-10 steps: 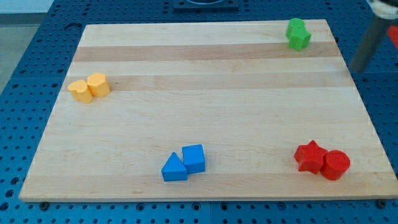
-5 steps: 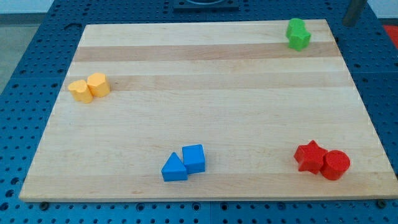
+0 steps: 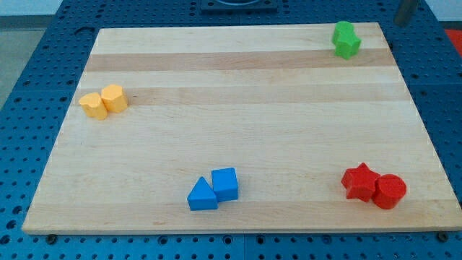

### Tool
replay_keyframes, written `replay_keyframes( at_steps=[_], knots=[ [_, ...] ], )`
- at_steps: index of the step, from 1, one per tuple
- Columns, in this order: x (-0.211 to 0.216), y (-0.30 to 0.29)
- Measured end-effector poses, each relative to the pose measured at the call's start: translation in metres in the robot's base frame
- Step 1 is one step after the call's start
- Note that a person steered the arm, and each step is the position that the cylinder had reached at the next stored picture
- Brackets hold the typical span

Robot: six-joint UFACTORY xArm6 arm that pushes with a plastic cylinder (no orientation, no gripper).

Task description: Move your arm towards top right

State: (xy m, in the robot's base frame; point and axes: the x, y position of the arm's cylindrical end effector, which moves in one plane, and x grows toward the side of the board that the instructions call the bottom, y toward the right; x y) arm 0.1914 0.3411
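Observation:
My tip [image 3: 401, 23] shows at the view's top right corner, beyond the wooden board's [image 3: 238, 87] right edge, over the blue pegboard. It is to the right of the green blocks [image 3: 346, 39] and touches no block. Two yellow blocks [image 3: 104, 101] sit together at the view's left. A blue triangle [image 3: 201, 195] and a blue cube [image 3: 225, 183] sit together at the view's bottom centre. A red star [image 3: 360, 181] and a red cylinder [image 3: 390, 191] sit together at the bottom right.
A blue pegboard table [image 3: 444, 108] surrounds the board on all sides. A dark fixture [image 3: 238, 4] sits at the view's top centre, past the board's far edge.
The rod has moved up and to the left along the right side, from beside the board's right edge to the top right corner; only a short end shows now. No block has moved.

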Motion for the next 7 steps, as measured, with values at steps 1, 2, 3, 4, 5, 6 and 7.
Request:
replay_keyframes(
  at_steps=[1,2,3,4,5,6,7],
  knots=[
    [-0.0003,0.0002],
    [0.0005,-0.0023],
    [-0.0005,-0.0023],
    [0.0018,-0.0023],
    [-0.0006,-0.0046],
    [0.0001,-0.0079],
    [-0.0005,-0.0096]
  ],
)
